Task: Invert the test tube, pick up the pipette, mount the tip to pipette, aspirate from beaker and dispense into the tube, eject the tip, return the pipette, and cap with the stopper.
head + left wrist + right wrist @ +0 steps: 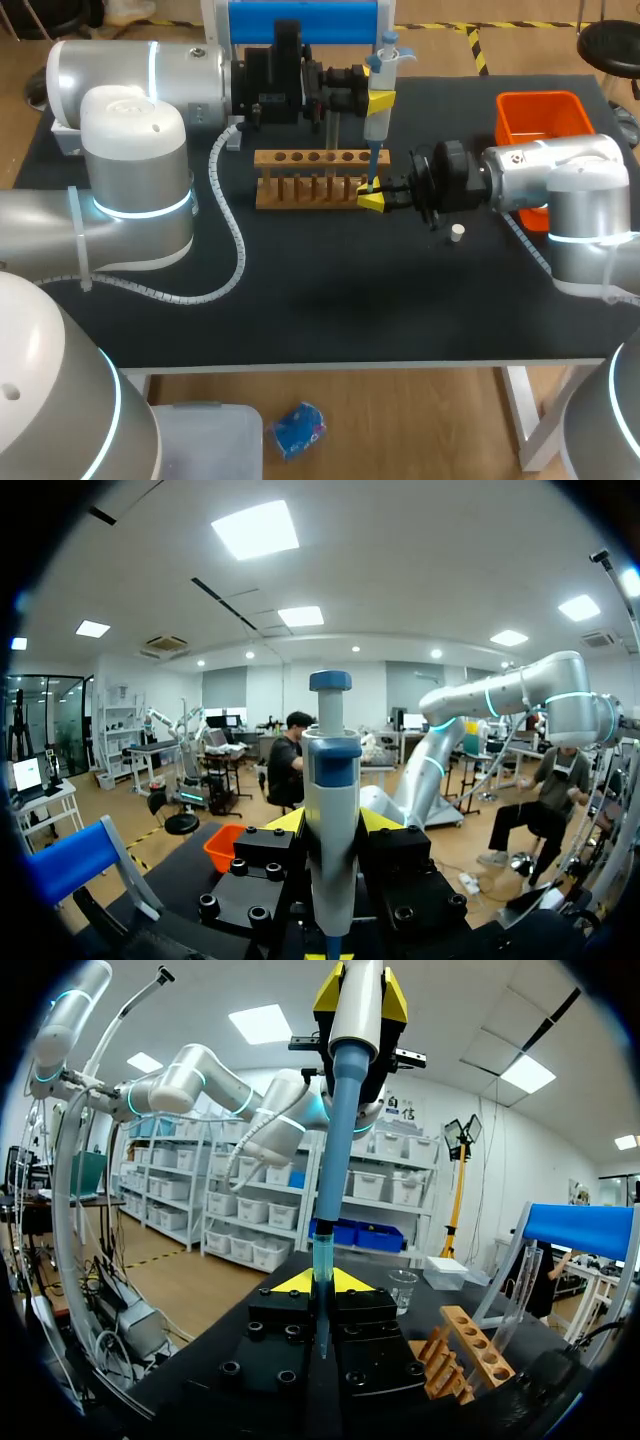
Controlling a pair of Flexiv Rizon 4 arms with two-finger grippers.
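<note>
Your left hand is clenched on the pipette, which stands upright above the right end of the rack. In the left wrist view the pipette sits squarely between the yellow fingers, plunger uppermost.

The pipette's blue shaft points straight down at your right hand, which lies level well above the bench, at the rack's right end.

In the right wrist view the right hand is closed on the clear bluish pipette tip, gripped upright between its fingers. The pipette's shaft comes down into the tip's mouth; you cannot tell how far it enters.

The stopper lies on the bench just beside the right wrist, clear of both hands. The beaker stands on the bench ahead of the right hand, near the rack. An orange bin stands at the far right, beyond the right arm.
</note>
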